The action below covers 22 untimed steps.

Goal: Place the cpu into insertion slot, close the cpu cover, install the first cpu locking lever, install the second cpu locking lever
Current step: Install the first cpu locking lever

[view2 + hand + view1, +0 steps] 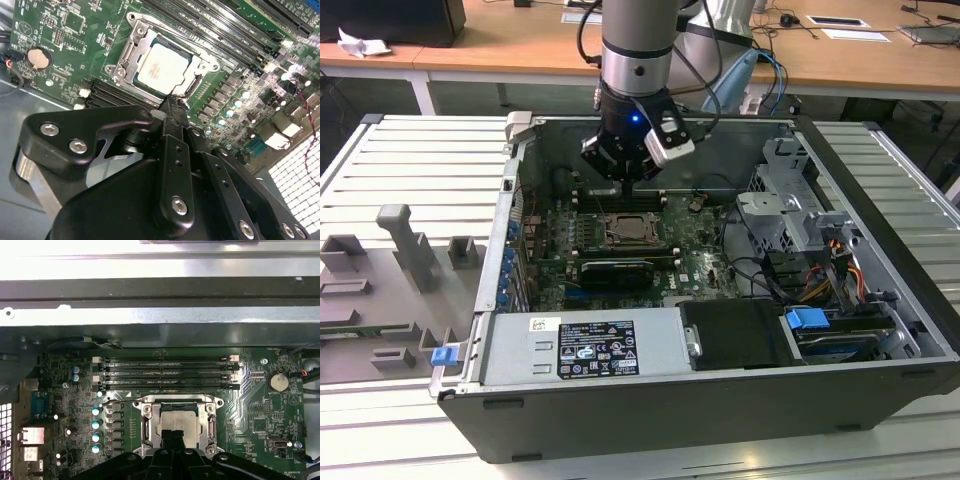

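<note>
The cpu [161, 68], a flat silver-tan square, lies in the insertion slot [131, 31] on the green board. The silvery cpu cover [196, 80] lies flat around it, the chip showing through its window. My gripper [172, 103] hangs just above the socket's edge with its black fingers [167, 440] pressed together and nothing between them. The first wrist view has the cpu [176, 421] and the cpu cover [210, 426] just beyond the fingertips. In the exterior view my gripper [627, 183] is inside the open case, slightly behind the insertion slot [632, 232]. I cannot tell how the locking levers stand.
Long black memory slots [165, 372] run beside the socket. A black ribbed card [617, 270] lies in front of it. A drive cage [790, 200] and cables [800, 280] fill the case at the exterior view's right. Grey fixtures [405, 250] stand outside on the left.
</note>
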Motion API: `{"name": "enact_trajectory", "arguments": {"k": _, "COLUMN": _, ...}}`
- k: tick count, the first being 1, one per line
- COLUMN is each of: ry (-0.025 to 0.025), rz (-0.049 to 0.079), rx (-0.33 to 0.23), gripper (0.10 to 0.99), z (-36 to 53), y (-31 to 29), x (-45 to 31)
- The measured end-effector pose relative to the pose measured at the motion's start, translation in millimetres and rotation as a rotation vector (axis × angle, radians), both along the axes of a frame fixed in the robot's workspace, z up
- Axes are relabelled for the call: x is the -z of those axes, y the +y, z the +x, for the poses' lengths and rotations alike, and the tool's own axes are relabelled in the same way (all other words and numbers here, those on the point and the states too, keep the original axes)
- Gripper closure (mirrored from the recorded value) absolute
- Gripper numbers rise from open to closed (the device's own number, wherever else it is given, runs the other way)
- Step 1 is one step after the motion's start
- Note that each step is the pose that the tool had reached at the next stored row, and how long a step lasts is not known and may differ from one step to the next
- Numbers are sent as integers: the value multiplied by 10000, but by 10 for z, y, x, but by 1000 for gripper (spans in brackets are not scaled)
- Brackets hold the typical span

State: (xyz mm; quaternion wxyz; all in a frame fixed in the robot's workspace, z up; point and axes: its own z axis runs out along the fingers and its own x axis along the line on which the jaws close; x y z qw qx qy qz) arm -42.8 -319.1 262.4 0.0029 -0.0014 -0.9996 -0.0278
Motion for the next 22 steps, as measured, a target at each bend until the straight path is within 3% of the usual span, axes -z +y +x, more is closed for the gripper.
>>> {"name": "enact_trajectory", "arguments": {"k": 5, "ry": -10, "rz": 1, "rx": -362, "gripper": 980, "z": -23, "y": 0, "x": 1}}
{"name": "enact_trajectory", "arguments": {"k": 8, "ry": -57, "rz": -3, "rx": -384, "gripper": 980, "z": -117, "y": 0, "x": 0}}
{"name": "enact_trajectory", "arguments": {"k": 10, "ry": -188, "rz": -5, "rx": -383, "gripper": 980, "z": -199, "y": 0, "x": 3}}
{"name": "enact_trajectory", "arguments": {"k": 12, "ry": -241, "rz": -5, "rx": -374, "gripper": 980, "z": -231, "y": 0, "x": 6}}
{"name": "enact_trajectory", "arguments": {"k": 22, "ry": -246, "rz": -7, "rx": -367, "gripper": 980, "z": -340, "y": 0, "x": 5}}
